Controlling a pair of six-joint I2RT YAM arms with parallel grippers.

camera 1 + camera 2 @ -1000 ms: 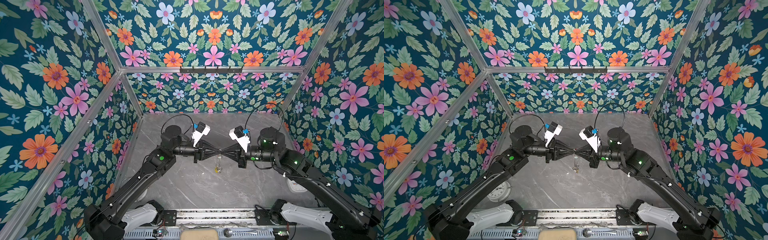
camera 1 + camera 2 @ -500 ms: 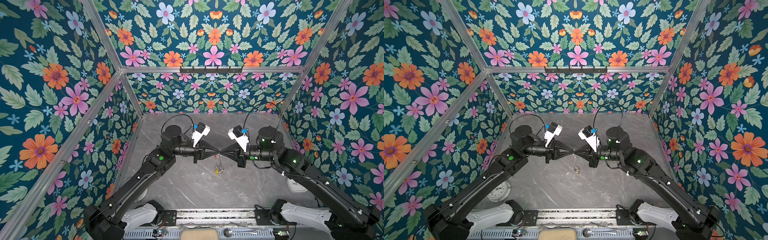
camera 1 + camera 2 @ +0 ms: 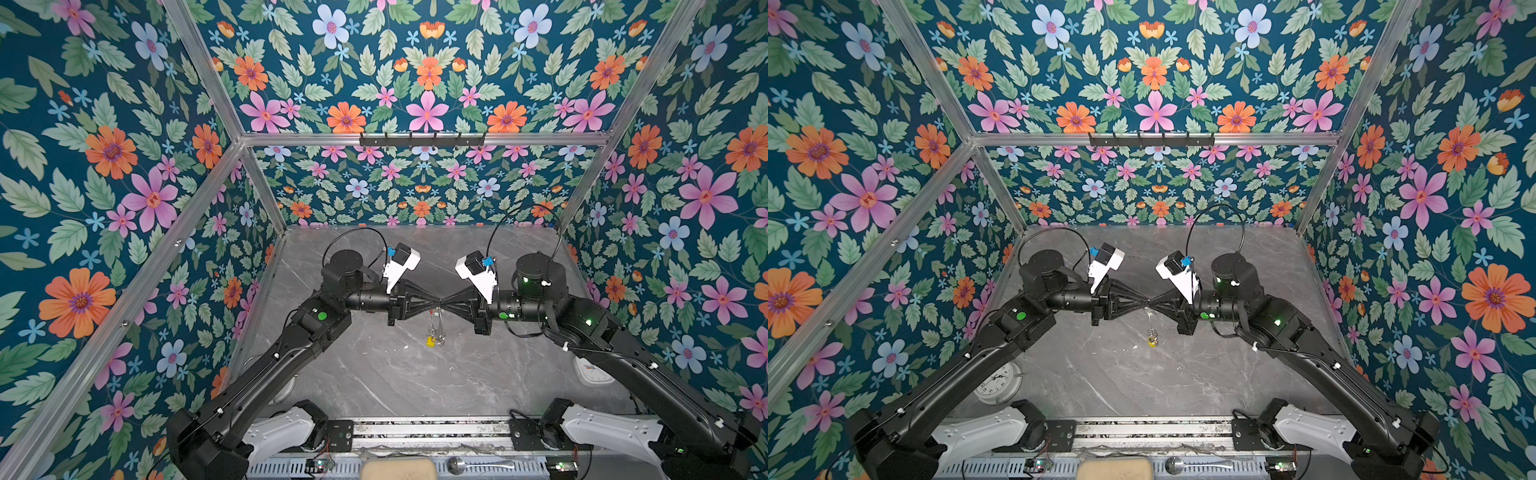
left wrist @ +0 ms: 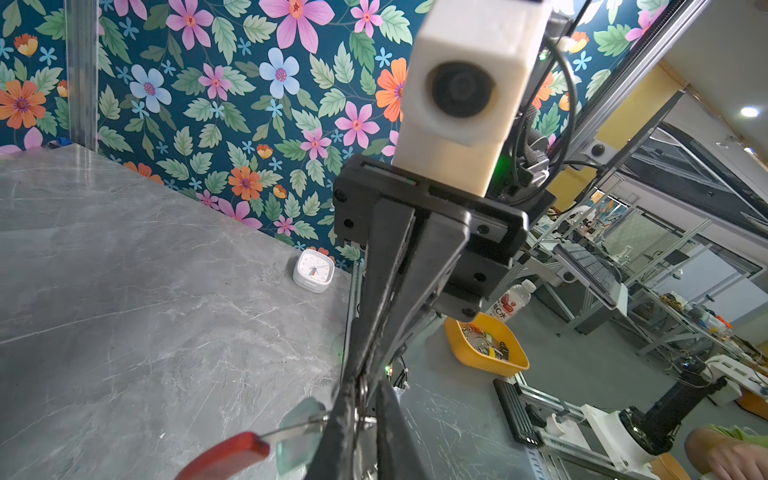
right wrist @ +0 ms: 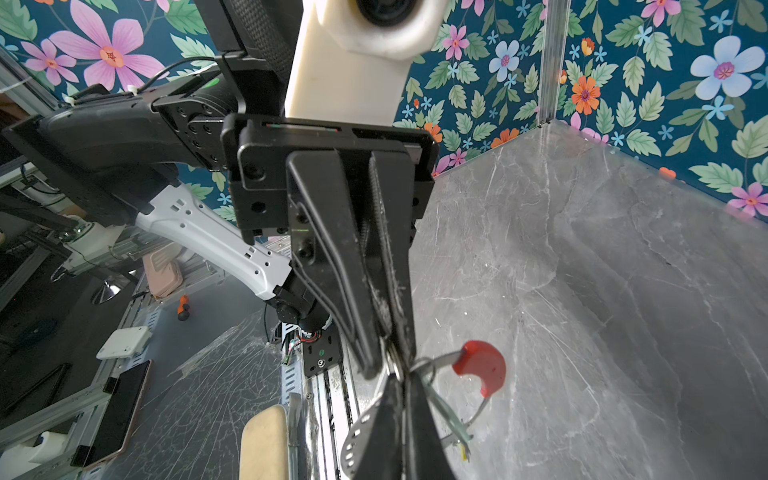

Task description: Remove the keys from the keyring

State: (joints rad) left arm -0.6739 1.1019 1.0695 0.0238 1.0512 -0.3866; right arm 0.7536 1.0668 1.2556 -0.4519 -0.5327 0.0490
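In both top views my two grippers meet tip to tip above the middle of the table, the left gripper facing the right gripper. The keys dangle below that point, one with a yellow tag. In the right wrist view my right gripper is shut on the thin keyring, whose red section sticks out beside it. In the left wrist view my left gripper is nearly closed around a small silver ring. A pale tag and the red section lie beside it.
A white square clock sits on the grey marble table at the right edge. A round clock lies under the left arm. A black hook rail is on the back wall. A yellow bin stands outside the cell.
Almost nothing has changed. The right arm wobbled slightly left and back. The keys still hang below the joined fingertips.
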